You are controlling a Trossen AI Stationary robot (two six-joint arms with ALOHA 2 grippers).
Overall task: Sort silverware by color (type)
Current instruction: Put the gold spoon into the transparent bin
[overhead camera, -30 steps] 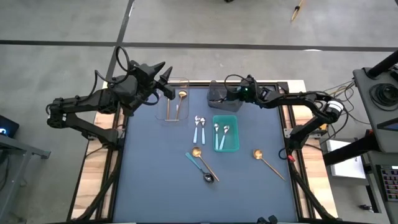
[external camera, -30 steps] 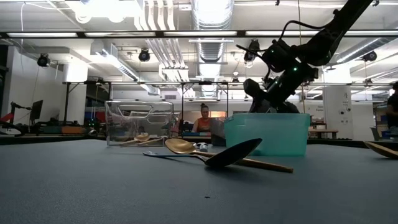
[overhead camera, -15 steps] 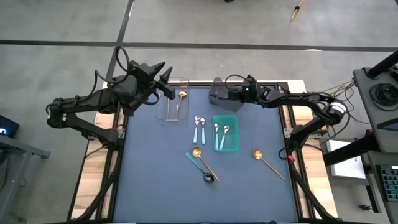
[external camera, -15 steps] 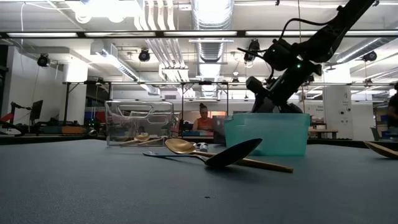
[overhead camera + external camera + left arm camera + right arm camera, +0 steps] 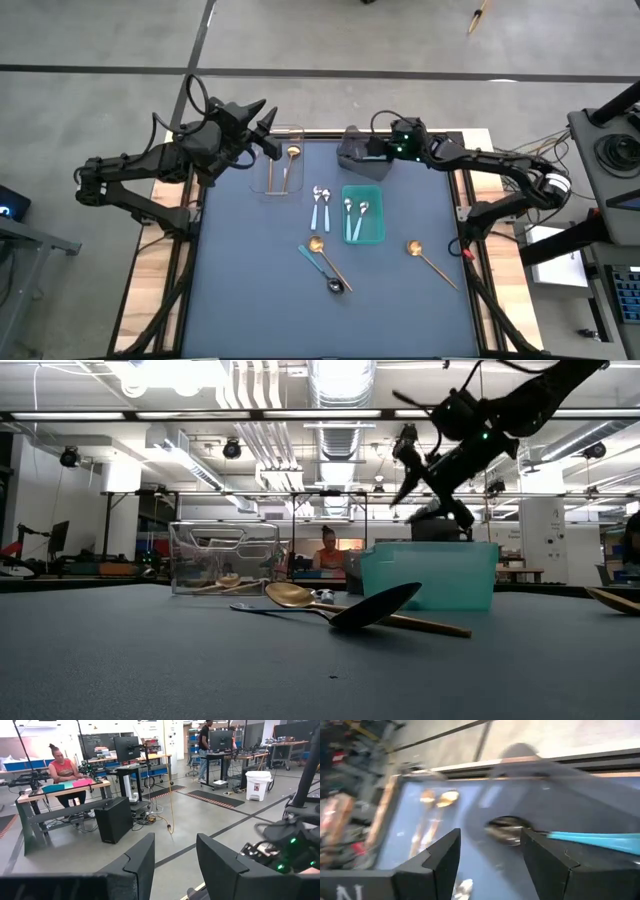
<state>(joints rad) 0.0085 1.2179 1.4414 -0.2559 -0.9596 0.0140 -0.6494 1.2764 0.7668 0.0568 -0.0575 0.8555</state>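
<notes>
My right gripper hangs open above the grey bin at the table's far edge. A dark-bowled spoon with a teal handle lies in that bin. My left gripper waits open in the air beside the clear bin, which holds gold spoons. Two light-blue-handled spoons lie in the teal bin, and two more lie on the mat. A gold spoon crosses a teal-handled spoon. Another gold spoon lies to the right.
The three bins stand in the table's far half. In the low view the teal bin hides the grey one, and the crossed spoons lie in front. A person sits at a desk beyond the table.
My right gripper has risen out of the grey bin and drawn back toward the table's right edge, tipping as it climbed. The spoons on the mat and in the bins have kept their places.
</notes>
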